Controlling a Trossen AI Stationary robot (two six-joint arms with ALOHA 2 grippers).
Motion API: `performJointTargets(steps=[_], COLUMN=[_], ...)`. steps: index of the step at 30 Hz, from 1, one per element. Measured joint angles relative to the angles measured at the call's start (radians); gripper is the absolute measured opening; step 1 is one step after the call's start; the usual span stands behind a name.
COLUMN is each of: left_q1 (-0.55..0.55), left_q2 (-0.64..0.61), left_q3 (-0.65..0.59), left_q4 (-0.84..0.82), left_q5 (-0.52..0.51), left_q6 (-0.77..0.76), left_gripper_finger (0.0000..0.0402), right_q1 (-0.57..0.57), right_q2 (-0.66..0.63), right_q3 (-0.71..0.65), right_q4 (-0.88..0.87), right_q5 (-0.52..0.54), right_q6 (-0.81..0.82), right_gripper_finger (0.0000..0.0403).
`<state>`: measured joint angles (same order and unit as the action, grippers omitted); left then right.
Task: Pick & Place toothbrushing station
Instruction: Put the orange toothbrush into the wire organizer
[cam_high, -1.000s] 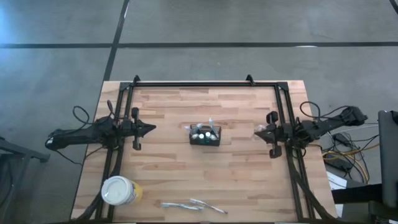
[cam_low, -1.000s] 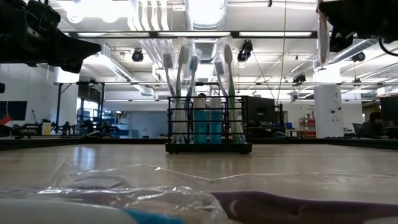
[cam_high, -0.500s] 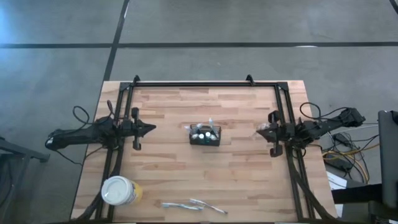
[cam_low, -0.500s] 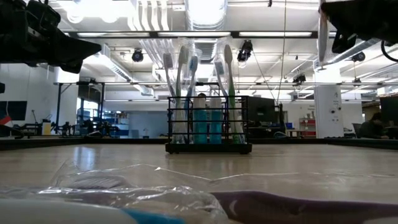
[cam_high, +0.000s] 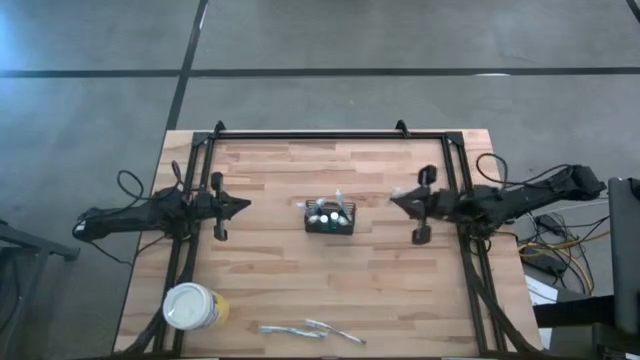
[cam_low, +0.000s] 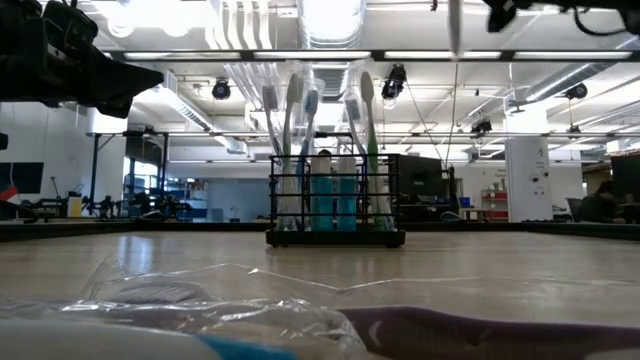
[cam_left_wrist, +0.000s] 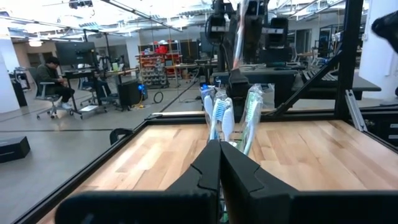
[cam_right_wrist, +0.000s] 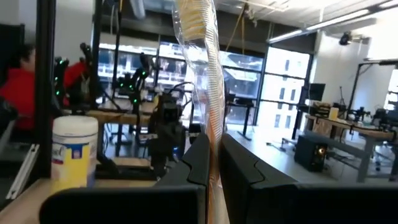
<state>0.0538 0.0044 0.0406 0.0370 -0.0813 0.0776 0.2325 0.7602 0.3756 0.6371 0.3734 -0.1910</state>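
Observation:
The toothbrushing station, a small black mesh caddy, stands mid-table on its flat base with several toothbrushes and blue tubes upright in it; the low view also shows the caddy. My left gripper stays shut and empty, pointing level at the caddy from the table's left. My right gripper is to the right of the caddy, above the table, shut on a clear-wrapped toothbrush. More wrapped toothbrushes lie flat near the front edge. My right gripper pinches the wrapped toothbrush between its two fingers, on the handle below the bristle head. The fingers come about level from the table's right and lie across it. The toothbrush stands roughly upright, head up, lifted clear of the table.
A round white tub with a yellow label stands at the front left. Black frame rails run along the far, left and right sides of the wooden table. Bare wood lies between the caddy and both grippers.
My right gripper has risen and moved toward the table's left, nearer the caddy, carrying the wrapped toothbrush with it; in the low view it has climbed almost out of the top of the picture. The caddy has not moved.

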Motion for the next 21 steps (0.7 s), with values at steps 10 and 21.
performJointTargets(steps=[10,21], left_q1=[0.0,0.0], left_q2=[0.0,0.0], left_q3=[0.0,0.0], left_q4=[-0.019,-0.022], left_q5=[0.0,0.001], left_q6=[0.0,0.001], left_gripper_finger=[0.0007,0.0007], right_q1=[-0.136,-0.183], right_q2=[0.389,0.568], right_q3=[0.173,0.111], right_q4=[0.175,0.407], right_q5=[-0.217,-0.255], right_q6=[0.004,0.065], right_gripper_finger=[0.0013,0.0013])
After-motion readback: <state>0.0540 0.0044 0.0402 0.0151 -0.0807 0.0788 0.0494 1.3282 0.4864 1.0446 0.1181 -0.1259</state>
